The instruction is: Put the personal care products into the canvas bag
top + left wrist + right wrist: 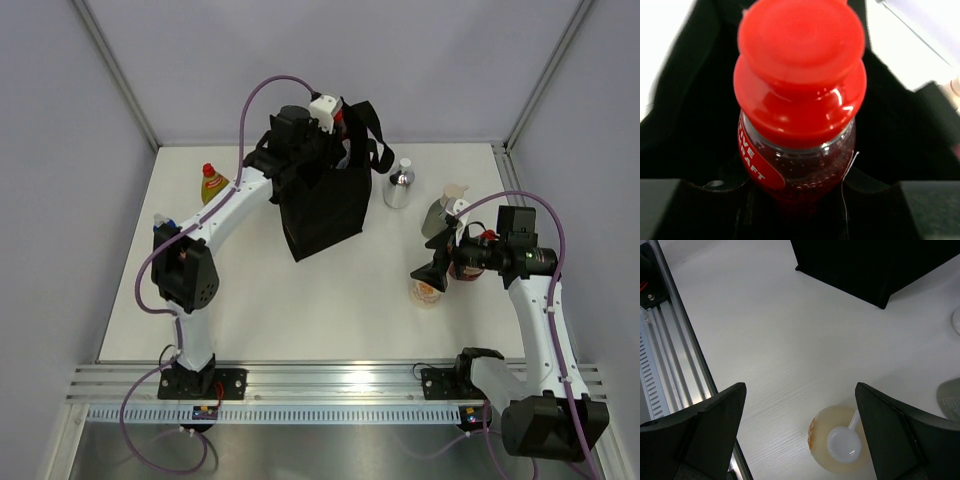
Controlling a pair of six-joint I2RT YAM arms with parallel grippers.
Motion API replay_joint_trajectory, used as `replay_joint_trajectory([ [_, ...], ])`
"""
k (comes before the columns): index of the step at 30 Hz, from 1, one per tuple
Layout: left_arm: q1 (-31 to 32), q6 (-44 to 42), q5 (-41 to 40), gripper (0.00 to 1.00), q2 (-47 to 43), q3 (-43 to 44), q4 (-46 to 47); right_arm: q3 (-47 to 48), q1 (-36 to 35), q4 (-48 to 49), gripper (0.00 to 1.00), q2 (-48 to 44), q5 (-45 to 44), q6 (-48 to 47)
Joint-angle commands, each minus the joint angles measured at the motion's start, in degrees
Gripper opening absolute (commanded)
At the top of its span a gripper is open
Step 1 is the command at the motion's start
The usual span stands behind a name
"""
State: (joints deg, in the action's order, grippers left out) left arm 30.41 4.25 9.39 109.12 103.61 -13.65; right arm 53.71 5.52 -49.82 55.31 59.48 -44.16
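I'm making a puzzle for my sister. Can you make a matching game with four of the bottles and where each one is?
Things:
1. dark red plastic bottle with red cap
2. yellow plastic bottle with red cap
3. small silver metal bottle
4. round cream pump bottle

Places:
A. standing just right of the black canvas bag
B. under the open right end effector
C. near the far left corner of the white table
D. gripped by the left end effector at the bag's top

Pairs: 1-D, 2-C, 3-A, 4-B
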Motion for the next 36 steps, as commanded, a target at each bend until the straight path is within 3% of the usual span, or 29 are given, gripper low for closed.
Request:
replay_joint_trajectory([
  [1, -0.4, -3.8, 10.1, 0.13, 2.5, 5.7, 8.3, 0.6, -0.1, -0.4, 0.99, 0.0, 0.3, -1.3],
  [5, -0.8, -3.5, 17.0, 0.18, 5.4, 3.5, 12.2, 0.5, -0.1, -0.3, 1.00, -0.2, 0.2, -1.3],
  [8, -0.7, -2.8, 17.5, 0.30, 6.8, 2.3, 13.2, 0.4, -0.1, -0.3, 1.00, -0.5, 0.3, -1.2],
  [9, -0.8, -2.7, 17.3, 0.39, 7.0, 2.1, 13.2, 0.4, -0.1, -0.2, 1.00, -0.5, 0.3, -1.1],
  [12, -0.9, -2.1, 16.5, 0.52, 6.7, 0.9, 15.4, 0.4, -0.1, -0.2, 0.99, -0.3, 0.3, -1.1],
  [13, -1.0, -2.1, 15.8, 0.64, 6.5, 0.7, 15.8, 0.4, -0.1, -0.3, 0.99, -0.4, 0.3, -1.1],
  [19, -1.0, -2.1, 15.6, 0.92, 6.1, 0.6, 15.9, 0.4, -0.1, 0.0, 0.99, 0.1, -0.2, -1.1],
  [29, -3.4, 0.9, 14.3, 0.94, 2.9, 3.3, 10.8, 0.2, -0.1, 0.2, 1.00, 0.1, -1.0, -1.0],
  [36, -5.9, 5.7, 10.8, 0.99, -10.5, 0.6, 2.7, 1.4, -0.1, 1.6, 1.00, 0.5, -6.1, 2.7],
])
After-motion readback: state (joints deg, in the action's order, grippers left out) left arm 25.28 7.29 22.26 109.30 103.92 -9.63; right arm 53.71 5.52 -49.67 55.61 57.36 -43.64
